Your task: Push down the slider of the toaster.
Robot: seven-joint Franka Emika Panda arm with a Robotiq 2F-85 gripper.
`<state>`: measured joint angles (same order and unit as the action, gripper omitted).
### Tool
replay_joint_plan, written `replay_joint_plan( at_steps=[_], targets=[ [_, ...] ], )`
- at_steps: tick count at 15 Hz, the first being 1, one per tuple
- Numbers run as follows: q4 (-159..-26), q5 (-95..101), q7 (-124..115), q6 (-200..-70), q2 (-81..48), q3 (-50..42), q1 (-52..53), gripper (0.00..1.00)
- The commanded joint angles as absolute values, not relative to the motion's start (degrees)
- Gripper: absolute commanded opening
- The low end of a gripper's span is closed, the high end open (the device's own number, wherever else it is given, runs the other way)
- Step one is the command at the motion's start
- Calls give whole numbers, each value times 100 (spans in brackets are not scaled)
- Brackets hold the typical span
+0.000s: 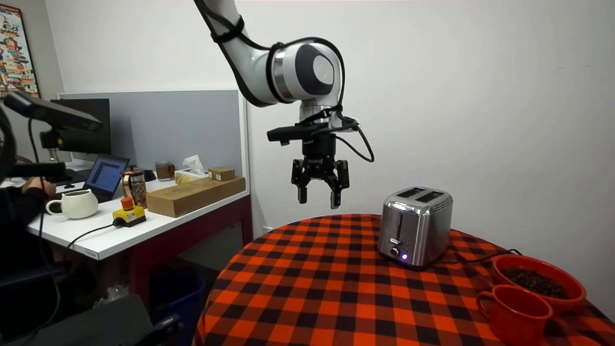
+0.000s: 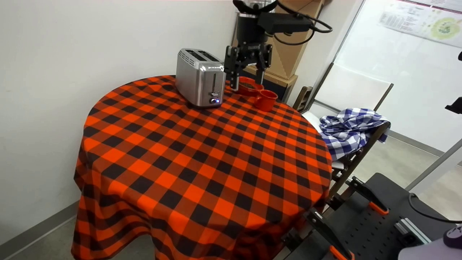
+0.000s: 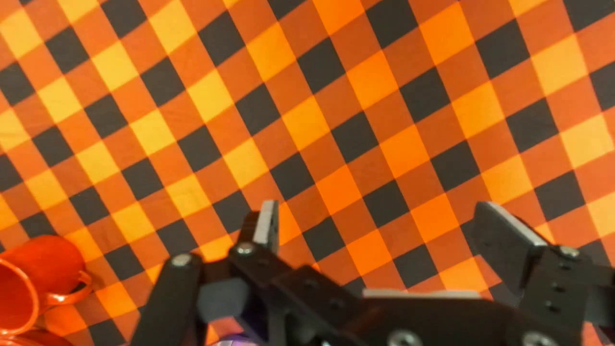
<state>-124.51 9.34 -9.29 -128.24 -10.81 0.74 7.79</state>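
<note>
The silver toaster (image 1: 430, 230) stands upright on the checked table, also in an exterior view (image 2: 189, 77). Its slider lever (image 1: 395, 240) shows near the low end of the vertical slot on the front face, above a knob and a small lit light; the lever also shows in an exterior view (image 2: 215, 94). My gripper (image 1: 319, 198) points down, open and empty, in the air above table height, apart from the toaster and off its front side. In the wrist view the open fingers (image 3: 377, 216) have only tablecloth between them; a silver sliver at the bottom edge is mostly hidden.
A red mug (image 1: 521, 317) and a red bowl (image 1: 579, 293) of dark beans stand beside the toaster; the mug also shows in the wrist view (image 3: 50, 259). A black cord (image 1: 473, 261) runs from the toaster. A white desk (image 1: 103, 247) with boxes stands behind the table.
</note>
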Motion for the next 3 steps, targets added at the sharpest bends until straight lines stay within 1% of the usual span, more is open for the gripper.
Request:
replay_joint_plan(
  at_steps=[1, 3],
  targets=[
    [-12704, 1070, -1033, -12839, -788, 180, 707, 100],
    [-13122, 1150, -1107, -12884, -305, 233, 689, 100]
  ],
)
